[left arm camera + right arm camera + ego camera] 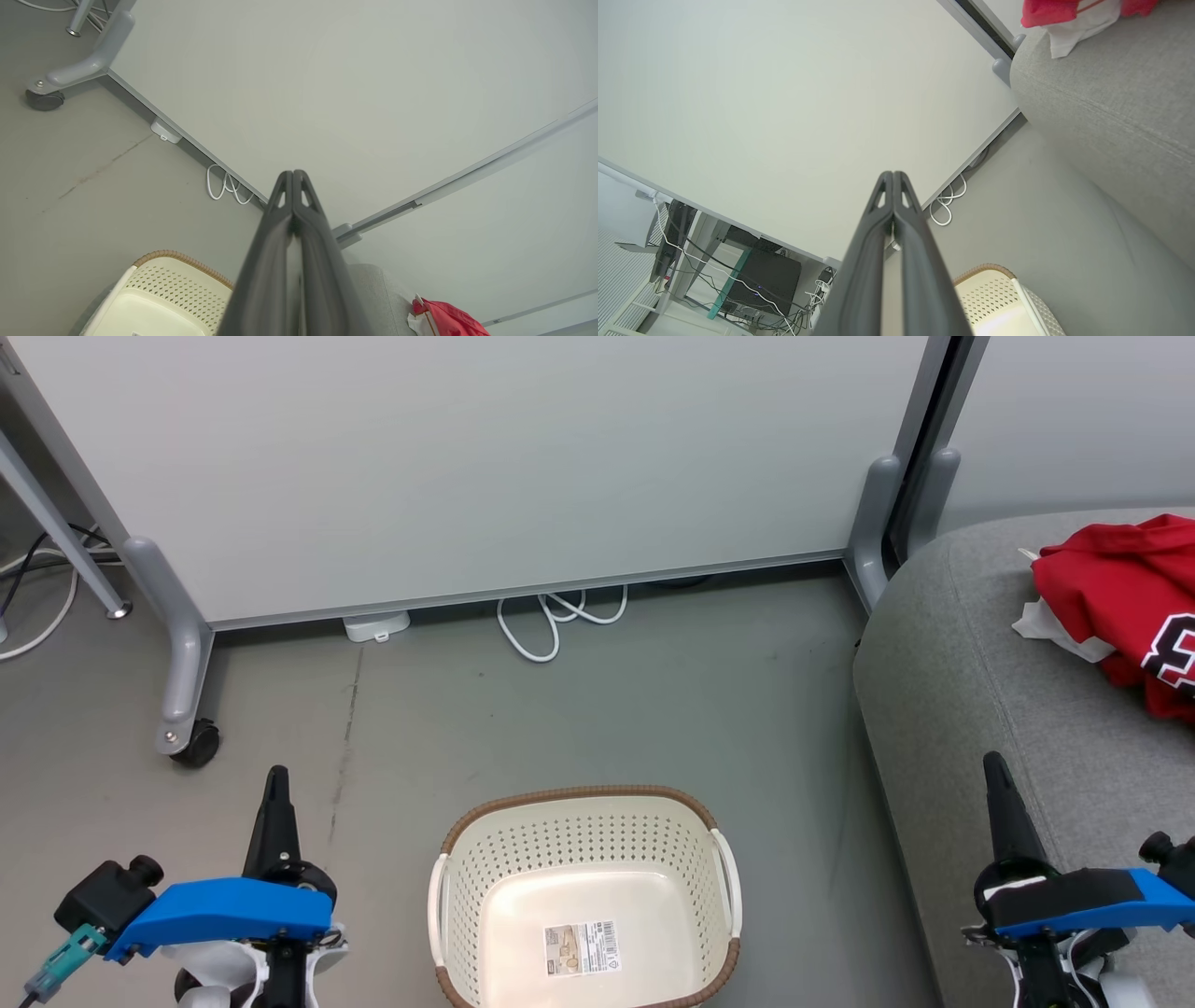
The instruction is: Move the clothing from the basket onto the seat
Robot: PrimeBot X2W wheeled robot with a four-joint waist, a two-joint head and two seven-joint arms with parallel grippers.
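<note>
Grey concrete floor (653,691) and a pale wheeled partition panel (467,457) bound the scene. At your right, the large light grey upholstered seat cushion (980,691) carries the bright red clothing (1111,588), heaped with a numbered jersey on top, set in from the rounded edge. The cream perforated plastic basket (579,795) with brown woven-look rim holds a paper label (581,947) and no visible fabric; judge the transfer complete. Open floor separates basket from seat and partition. The left gripper (277,779) and right gripper (995,765) flank the basket, each with 2 fingers pressed together, holding nothing.
</note>
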